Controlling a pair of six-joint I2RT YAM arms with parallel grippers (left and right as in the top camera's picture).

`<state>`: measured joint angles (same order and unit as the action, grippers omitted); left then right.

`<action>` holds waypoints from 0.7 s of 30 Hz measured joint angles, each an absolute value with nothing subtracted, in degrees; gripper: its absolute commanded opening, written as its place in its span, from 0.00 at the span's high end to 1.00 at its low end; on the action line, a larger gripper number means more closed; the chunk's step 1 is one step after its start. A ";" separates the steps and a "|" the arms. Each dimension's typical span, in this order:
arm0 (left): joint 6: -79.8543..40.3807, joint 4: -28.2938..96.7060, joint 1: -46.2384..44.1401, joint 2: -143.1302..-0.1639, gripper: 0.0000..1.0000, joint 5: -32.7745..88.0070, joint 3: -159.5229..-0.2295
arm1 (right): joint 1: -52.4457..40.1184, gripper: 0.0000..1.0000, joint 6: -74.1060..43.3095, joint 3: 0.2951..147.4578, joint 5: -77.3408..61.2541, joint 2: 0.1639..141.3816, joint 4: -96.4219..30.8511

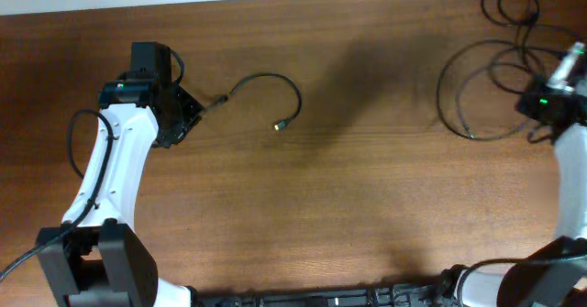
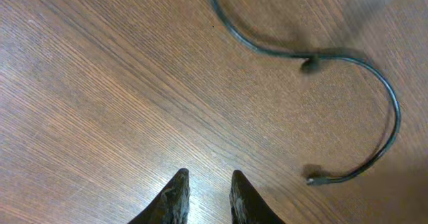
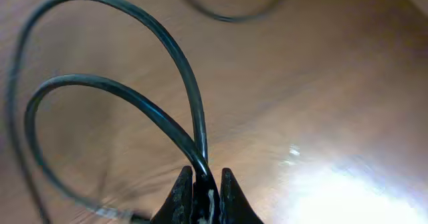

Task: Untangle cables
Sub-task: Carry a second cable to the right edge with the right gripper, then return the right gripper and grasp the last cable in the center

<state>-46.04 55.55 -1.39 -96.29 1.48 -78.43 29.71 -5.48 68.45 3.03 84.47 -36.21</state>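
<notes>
R claw (image 3: 202, 174) pinches two strands of the looped cables (image 3: 175, 47) at the counter's (image 1: 367, 206) right end, so lift slow w/o jerking; L claw (image 2: 207, 180), slightly spread & empty, sits near the separate short cable (image 2: 267, 50).

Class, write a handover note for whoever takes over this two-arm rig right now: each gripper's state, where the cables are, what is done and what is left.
Left gripper: open, empty, over bare table.
Right gripper: shut on two strands of the looped cables at the table's far right.
Short cable: lies alone in a curve just beyond the left gripper.
Done: that short cable is separate.
Left: the right-hand loops overlap and need pulling apart.
</notes>
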 measured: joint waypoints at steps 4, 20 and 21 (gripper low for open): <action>-46.04 55.88 -1.39 -96.29 0.77 1.48 -78.43 | 48.12 0.96 -7.57 68.03 3.46 86.91 -25.65; -46.00 55.92 -1.39 -96.29 0.01 3.25 -78.43 | 61.19 0.01 -7.44 68.51 0.58 110.06 -17.52; -46.02 55.94 -1.39 -96.29 0.01 3.25 -78.43 | 60.34 0.01 -7.55 68.93 -2.31 109.03 -18.57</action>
